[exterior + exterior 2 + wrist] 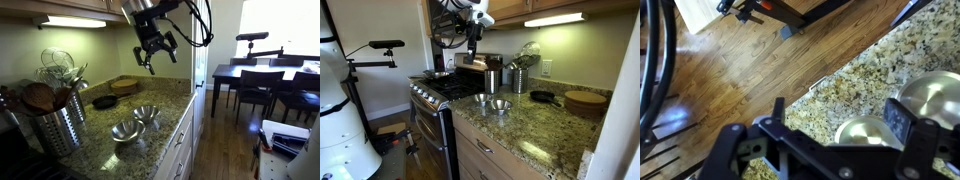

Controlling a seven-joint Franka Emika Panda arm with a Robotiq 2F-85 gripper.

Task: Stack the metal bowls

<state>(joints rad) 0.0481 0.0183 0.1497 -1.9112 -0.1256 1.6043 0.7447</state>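
Two shiny steel bowls sit side by side on the granite counter (160, 125), near its front edge: one (126, 131) nearer the canister, one (146, 114) just behind it. They also show in an exterior view (500, 106) (483, 99) and in the wrist view (868, 131) (932, 95). My gripper (155, 52) hangs high above the counter, well above the bowls, open and empty. It also shows in an exterior view (473, 38). In the wrist view its fingers (835, 125) stand wide apart with nothing between them.
A tall perforated steel canister (58, 125) with wooden utensils stands at the counter's near end. A small black pan (104, 101) and a round wooden board (126, 86) lie further back. A stove (445, 90) adjoins the counter. A dining table with chairs (262, 85) stands beyond.
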